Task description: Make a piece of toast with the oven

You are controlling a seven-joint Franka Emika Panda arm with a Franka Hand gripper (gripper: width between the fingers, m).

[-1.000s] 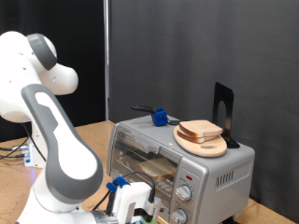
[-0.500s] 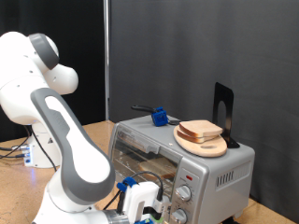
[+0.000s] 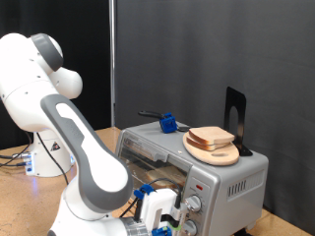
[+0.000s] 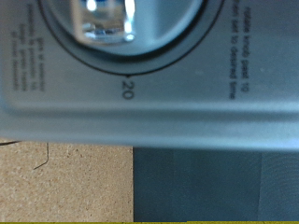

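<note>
The silver-grey oven stands at the exterior view's lower right, and its glass door looks closed. Through the glass a tan slice, the piece of toast, shows dimly on the rack. My gripper is low in front of the oven, just to the exterior view's left of the round knobs. The wrist view is filled by the oven's grey front panel, with a shiny knob very close and a dial mark "20". No fingers show there.
On top of the oven a round wooden plate carries two more bread slices. A blue-handled tool and a black stand also sit up there. The wooden tabletop lies below the oven front, and black curtains hang behind.
The arm has swung toward the exterior view's right and lower. The gripper has moved closer to the oven's knob panel. The plate and bread on top have not moved.
</note>
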